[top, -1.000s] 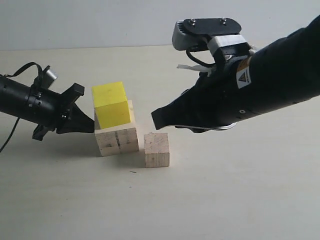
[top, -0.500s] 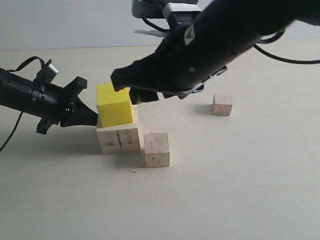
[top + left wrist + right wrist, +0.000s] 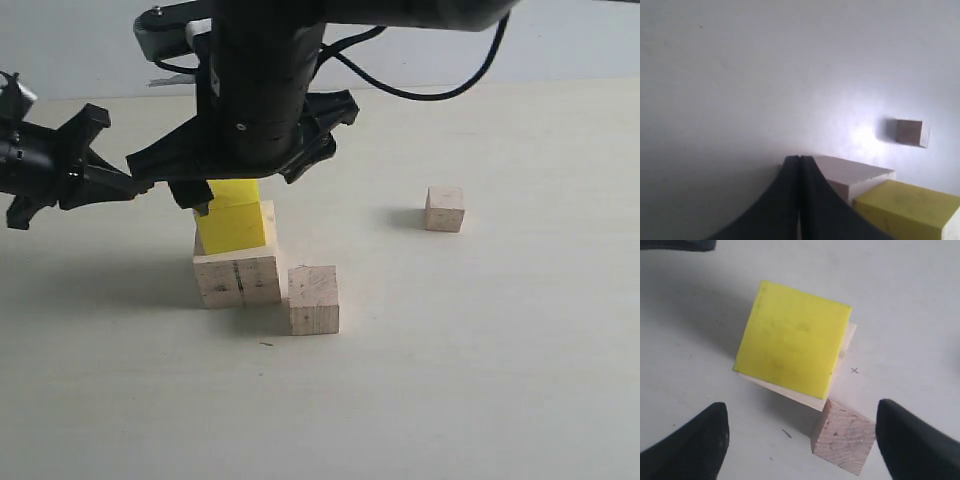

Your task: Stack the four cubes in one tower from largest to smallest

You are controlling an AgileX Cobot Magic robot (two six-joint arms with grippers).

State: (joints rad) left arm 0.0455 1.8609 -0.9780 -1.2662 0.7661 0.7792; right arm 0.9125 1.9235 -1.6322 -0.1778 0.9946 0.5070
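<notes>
The yellow cube (image 3: 235, 222) sits on the large pale wood cube (image 3: 235, 280), turned a little off square. The medium wood cube (image 3: 314, 299) stands on the table against the large cube's front right corner. The small wood cube (image 3: 444, 209) lies alone to the right. My right gripper (image 3: 245, 180) hangs open just above the yellow cube (image 3: 792, 347), holding nothing. In its wrist view the medium cube (image 3: 844, 436) lies between its fingers (image 3: 690, 445). My left gripper (image 3: 125, 186) is shut and empty, left of the stack and clear of it. Its wrist view shows the yellow cube (image 3: 907, 210).
The pale table (image 3: 480, 380) stretches round the cubes. The right arm's dark bulk (image 3: 270, 80) leans over the stack from the back. The small cube (image 3: 909, 132) shows far off in the left wrist view.
The right arm has swung left and turned downward, ending over the yellow cube with its jaws open. The left gripper has drawn back left and slightly up, away from the yellow cube.
</notes>
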